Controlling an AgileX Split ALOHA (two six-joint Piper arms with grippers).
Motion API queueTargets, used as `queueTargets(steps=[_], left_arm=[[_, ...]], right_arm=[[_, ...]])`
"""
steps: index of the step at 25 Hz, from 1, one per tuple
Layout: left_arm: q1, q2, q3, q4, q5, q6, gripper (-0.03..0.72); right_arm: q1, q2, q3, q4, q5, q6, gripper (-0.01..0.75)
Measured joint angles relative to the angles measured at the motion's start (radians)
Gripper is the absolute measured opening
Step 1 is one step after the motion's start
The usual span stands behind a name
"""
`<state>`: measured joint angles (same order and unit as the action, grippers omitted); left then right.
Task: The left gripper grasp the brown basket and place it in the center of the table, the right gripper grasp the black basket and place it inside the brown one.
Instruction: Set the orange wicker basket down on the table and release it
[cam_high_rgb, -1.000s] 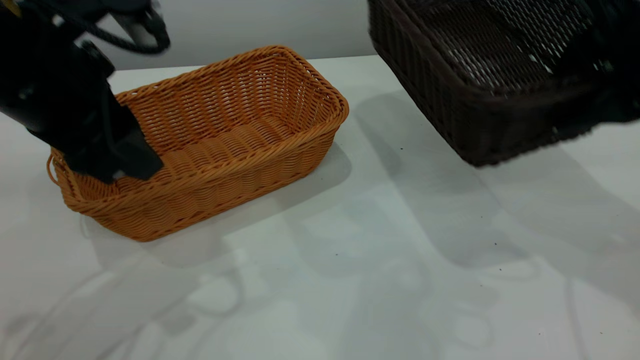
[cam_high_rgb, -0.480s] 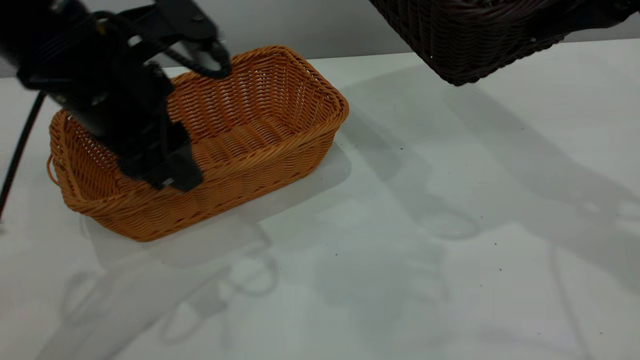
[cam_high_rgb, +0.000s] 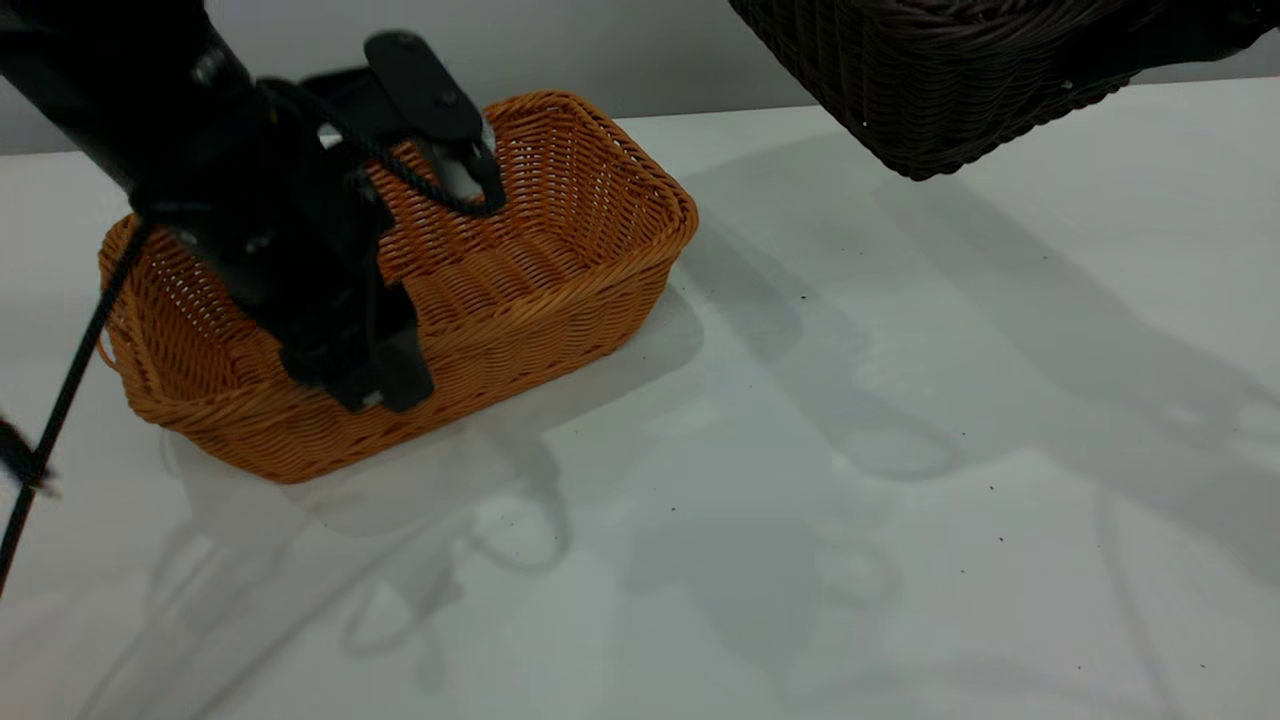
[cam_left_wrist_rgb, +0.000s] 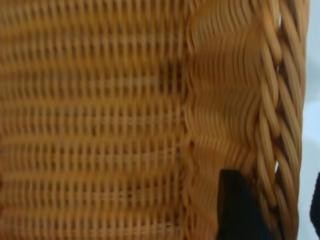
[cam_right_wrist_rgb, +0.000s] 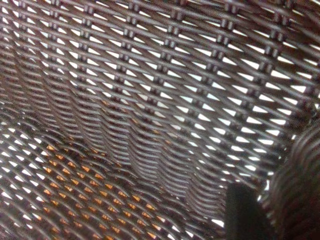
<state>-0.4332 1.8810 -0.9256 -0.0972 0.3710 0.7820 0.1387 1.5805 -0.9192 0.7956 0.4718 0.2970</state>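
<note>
The brown basket (cam_high_rgb: 560, 250) stands on the white table (cam_high_rgb: 800, 500) at the left. My left gripper (cam_high_rgb: 375, 385) is open at its near long wall. In the left wrist view the gripper (cam_left_wrist_rgb: 275, 210) has one finger (cam_left_wrist_rgb: 235, 207) inside and the other outside, with the braided rim (cam_left_wrist_rgb: 272, 125) between them. My right gripper (cam_high_rgb: 1190, 35) is shut on the black basket (cam_high_rgb: 930, 80) and holds it in the air at the top right. In the right wrist view one finger (cam_right_wrist_rgb: 245, 212) lies against its inner wall (cam_right_wrist_rgb: 165, 100), and orange shows through the weave.
The table's centre and front lie bare apart from shadows. A black cable (cam_high_rgb: 60, 400) hangs from the left arm over the table's left edge. A grey wall runs behind the table.
My left gripper has moved from the brown basket's left end along to its near long wall and lower over the rim. The black basket rose out of the top right. The brown basket has not moved.
</note>
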Motion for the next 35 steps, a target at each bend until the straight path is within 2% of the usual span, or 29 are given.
queueTargets(steps=[3, 5, 6, 13, 19, 29, 35], left_arm=[[0.0, 0.028, 0.0, 0.0, -0.029, 0.0, 0.23], [0.0, 0.041, 0.0, 0.001, -0.034, 0.003, 0.139], [0.0, 0.043, 0.0, 0.004, -0.039, 0.003, 0.119], [-0.023, 0.045, 0.0, 0.0, -0.002, 0.072, 0.12], [-0.12, 0.045, 0.0, -0.001, 0.067, 0.194, 0.12], [-0.29, 0.046, -0.01, -0.004, 0.068, 0.196, 0.12], [-0.289, 0.047, -0.049, -0.011, 0.084, 0.19, 0.12]], right_arm=[[0.0, 0.0, 0.0, 0.0, -0.002, -0.002, 0.246], [0.0, 0.0, 0.0, 0.0, -0.002, -0.008, 0.246], [0.0, 0.0, 0.0, 0.0, -0.002, -0.009, 0.246], [0.0, 0.0, 0.0, 0.002, -0.01, -0.034, 0.246], [0.0, 0.0, 0.0, 0.002, 0.001, -0.048, 0.246], [-0.001, 0.001, 0.0, 0.001, 0.023, -0.069, 0.246], [-0.001, 0.001, 0.0, 0.0, 0.031, -0.075, 0.246]])
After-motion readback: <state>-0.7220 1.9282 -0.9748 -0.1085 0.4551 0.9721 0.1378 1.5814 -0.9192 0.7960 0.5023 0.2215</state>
